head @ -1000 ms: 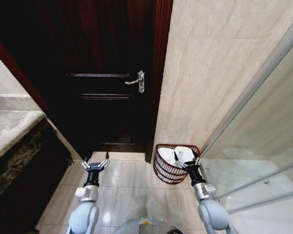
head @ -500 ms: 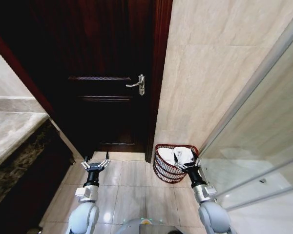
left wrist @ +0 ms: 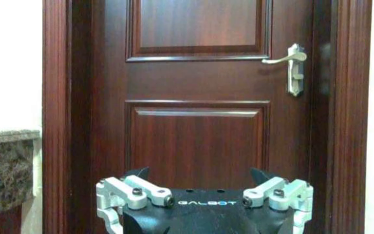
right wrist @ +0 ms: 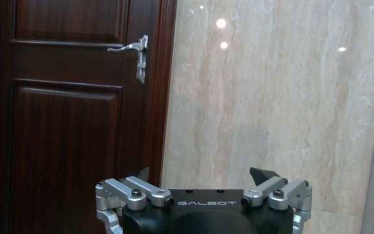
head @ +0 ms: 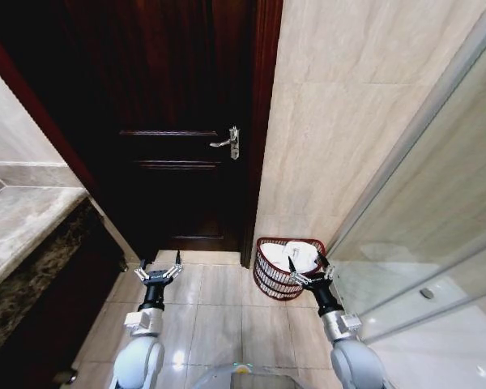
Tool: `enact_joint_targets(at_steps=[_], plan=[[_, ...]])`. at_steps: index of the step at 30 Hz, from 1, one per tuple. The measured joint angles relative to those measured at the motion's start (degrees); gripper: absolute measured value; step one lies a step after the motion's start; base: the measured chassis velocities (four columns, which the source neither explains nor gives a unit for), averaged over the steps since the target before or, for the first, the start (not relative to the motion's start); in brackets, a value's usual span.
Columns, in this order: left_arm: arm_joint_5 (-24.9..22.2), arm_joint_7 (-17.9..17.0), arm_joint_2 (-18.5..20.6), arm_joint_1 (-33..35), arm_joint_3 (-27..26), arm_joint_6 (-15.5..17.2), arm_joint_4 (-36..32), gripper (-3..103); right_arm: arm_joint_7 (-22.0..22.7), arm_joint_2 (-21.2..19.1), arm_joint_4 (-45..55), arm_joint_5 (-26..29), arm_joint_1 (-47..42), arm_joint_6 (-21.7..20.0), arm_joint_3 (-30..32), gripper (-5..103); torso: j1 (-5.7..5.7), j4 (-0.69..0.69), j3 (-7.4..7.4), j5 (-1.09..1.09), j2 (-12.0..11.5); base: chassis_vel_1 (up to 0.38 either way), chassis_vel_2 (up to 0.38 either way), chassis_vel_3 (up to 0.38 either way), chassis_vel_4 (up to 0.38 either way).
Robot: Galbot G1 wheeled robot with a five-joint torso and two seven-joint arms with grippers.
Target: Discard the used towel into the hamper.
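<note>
Nearest, the left gripper (head: 159, 272) and the right gripper (head: 309, 272) are held forward over the pale tiled floor (head: 219, 312), both with fingers spread and grasping nothing. Just beyond the right gripper, the small round reddish-brown openwork hamper (head: 275, 279) is seen on the floor against the beige marble wall (head: 340, 121), a white towel (head: 304, 258) lying inside. Farthest stands the dark wooden door (head: 178, 146) with its silver lever handle (head: 227, 142).

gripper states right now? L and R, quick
Left gripper: open, empty, held over the floor tiles before the door.
Right gripper: open, empty, in front of the hamper.
</note>
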Motion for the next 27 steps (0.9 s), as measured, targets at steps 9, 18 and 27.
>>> enact_joint_targets(at_steps=[9, 18, 27], plan=[[0.04, 0.00, -0.11, -0.23, 0.13, 0.16, 0.05, 100, 0.05, 0.06, 0.87, 0.15, 0.02, -0.10, 0.21, 100, 0.95, 0.00, 1.14, 0.00, 2.11, 0.072, -0.085, -0.067, 0.073], [-0.01, -0.13, -0.10, 0.28, 0.00, -0.09, 0.12, 100, 0.01, 0.25, 0.45, -0.18, -0.67, 0.40, -0.26, 100, 2.15, 0.01, 2.70, 0.00, 4.84, 0.056, -0.060, -0.061, 0.057], [-0.13, -0.20, -0.06, 0.30, -0.14, -0.32, 0.16, 100, 0.01, 0.29, 0.45, -0.18, -1.02, 0.55, -0.06, 100, 3.38, 0.01, 4.16, 0.00, 7.52, 0.047, -0.063, -0.064, 0.063]])
